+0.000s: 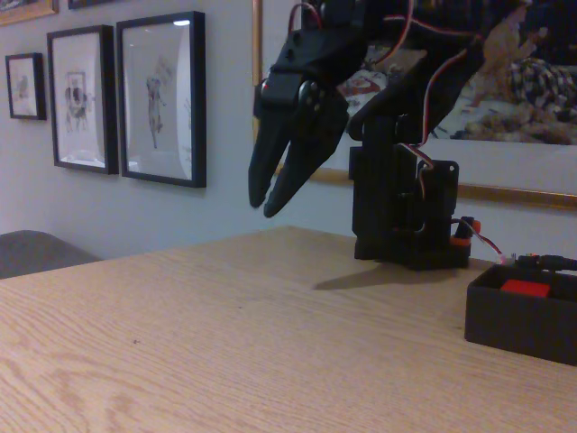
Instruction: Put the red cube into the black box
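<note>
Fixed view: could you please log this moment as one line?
gripper: raised, holding nothing | red cube: inside black box | box: on table, right

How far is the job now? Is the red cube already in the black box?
Done: the red cube sits inside the black box at the right edge of the fixed view, its top showing just above the wall. In hand: nothing; the gripper hangs above the wooden table, away from the box, its fingertips nearly together and holding nothing. Left: nothing visible.
</note>
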Robot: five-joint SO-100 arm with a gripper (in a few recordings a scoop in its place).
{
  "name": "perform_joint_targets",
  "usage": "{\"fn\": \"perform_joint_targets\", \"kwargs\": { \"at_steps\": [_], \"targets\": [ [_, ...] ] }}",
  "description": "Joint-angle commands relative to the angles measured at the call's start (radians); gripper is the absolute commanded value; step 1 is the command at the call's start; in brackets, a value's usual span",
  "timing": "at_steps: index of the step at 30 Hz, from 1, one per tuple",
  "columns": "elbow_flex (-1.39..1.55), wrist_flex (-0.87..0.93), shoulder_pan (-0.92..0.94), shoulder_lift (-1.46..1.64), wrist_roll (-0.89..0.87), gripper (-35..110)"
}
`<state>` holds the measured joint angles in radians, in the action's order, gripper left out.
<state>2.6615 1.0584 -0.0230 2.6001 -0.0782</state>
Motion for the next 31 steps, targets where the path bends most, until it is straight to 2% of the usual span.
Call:
{"fn": "perform_joint_targets", "kwargs": {
  "at_steps": [1, 6, 31],
  "targets": [
    [0.048, -0.002, -0.02, 0.086, -0.012, 4],
    [0.094, 0.021, -0.023, 0.216, -0.006, 2],
    [0.107, 0.005, -0.009, 0.206, -0.015, -1]
  ]
}}
